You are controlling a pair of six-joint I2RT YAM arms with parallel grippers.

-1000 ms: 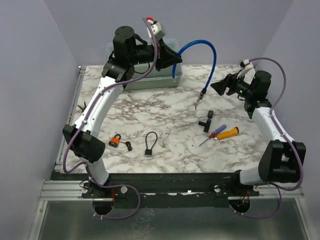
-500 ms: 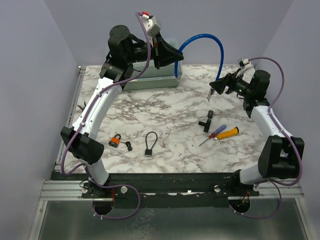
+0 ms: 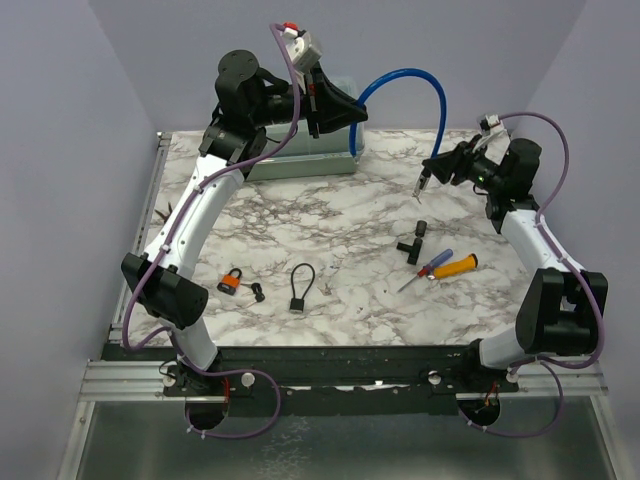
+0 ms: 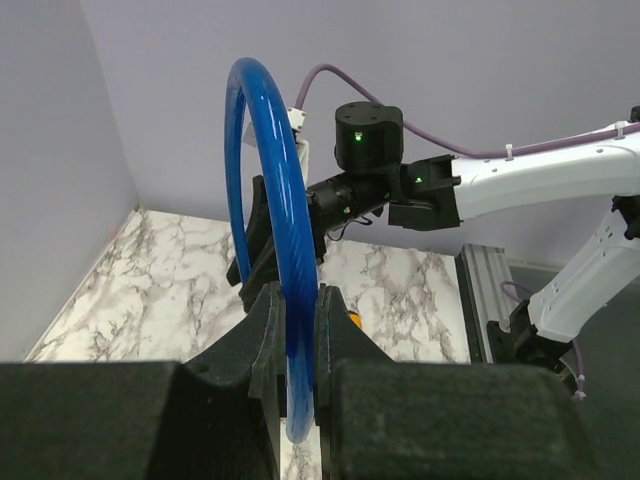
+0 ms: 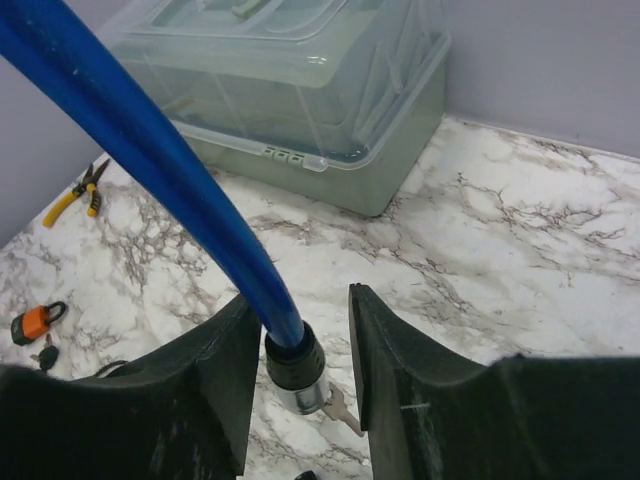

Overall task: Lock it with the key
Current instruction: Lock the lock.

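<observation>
An orange padlock (image 3: 233,281) (image 5: 35,322) lies at the table's front left, with a small key (image 3: 257,293) (image 5: 45,353) just beside it. Neither gripper is near them. My left gripper (image 3: 355,112) (image 4: 297,330) is raised at the back, shut on one end of a blue tube (image 3: 400,75) (image 4: 270,180) (image 5: 150,150). The tube arches over to my right gripper (image 3: 432,172) (image 5: 305,330). That gripper is open around the tube's black-and-metal end fitting (image 5: 298,365). The fitting rests against one finger, and a gap shows on the other side.
A black cable lock (image 3: 300,290) lies right of the orange padlock. A black fitting (image 3: 412,242), a blue-red screwdriver (image 3: 432,265) and an orange-handled tool (image 3: 457,266) lie under the right arm. A clear lidded box (image 3: 300,160) (image 5: 300,90) stands at the back; pliers (image 5: 75,195) lie at the far left.
The left gripper has lifted the tube a little. The tube's free end swung up between the right gripper's fingers, and those jaws have narrowed around it.
</observation>
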